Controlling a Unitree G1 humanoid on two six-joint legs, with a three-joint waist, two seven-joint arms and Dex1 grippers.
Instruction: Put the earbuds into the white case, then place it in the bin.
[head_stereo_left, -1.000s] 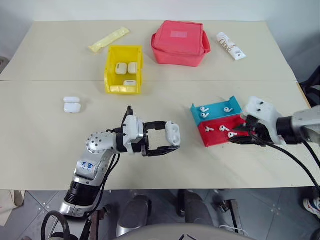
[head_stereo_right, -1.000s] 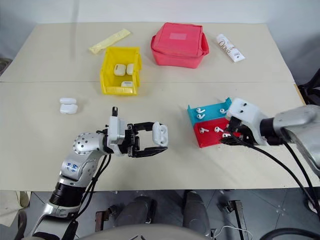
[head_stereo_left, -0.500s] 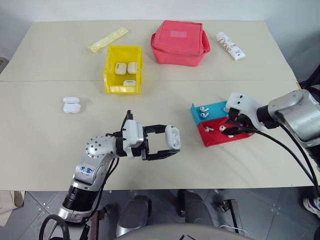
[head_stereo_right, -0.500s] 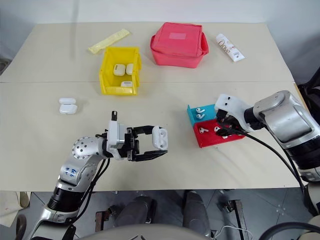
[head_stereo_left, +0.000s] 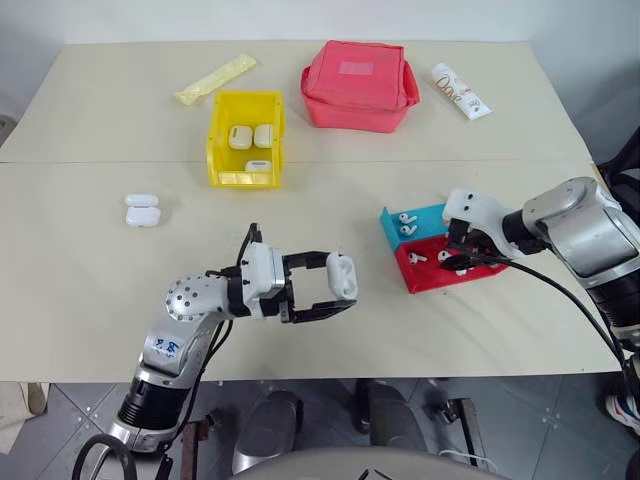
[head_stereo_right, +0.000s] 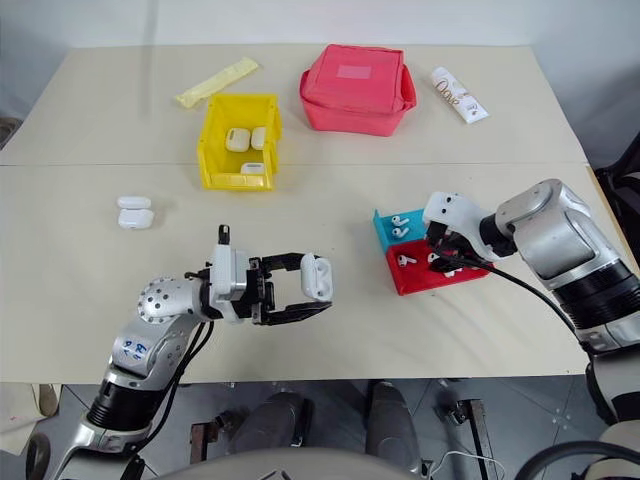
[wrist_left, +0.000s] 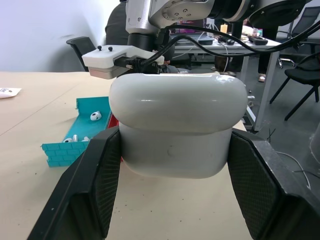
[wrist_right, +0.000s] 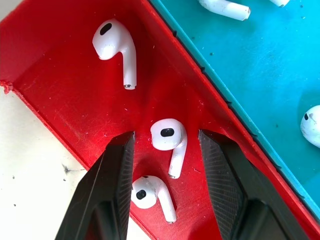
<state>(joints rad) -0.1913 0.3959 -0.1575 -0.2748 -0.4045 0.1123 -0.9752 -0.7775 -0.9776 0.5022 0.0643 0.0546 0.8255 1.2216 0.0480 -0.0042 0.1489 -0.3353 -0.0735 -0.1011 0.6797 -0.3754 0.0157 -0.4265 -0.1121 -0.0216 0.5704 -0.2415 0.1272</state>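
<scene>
Left tool (head_stereo_left: 335, 292) hides white case (wrist_left: 177, 131) (sides).

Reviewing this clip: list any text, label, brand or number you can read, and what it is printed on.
White tube at the table's far right: dark script lettering, too small to read.
Blue sticker on the left arm: marks too blurred to read.
Pink pouch: a pale patch on top, no legible text.
Yellow packet: no readable print.
Nothing else carries legible text.
</scene>
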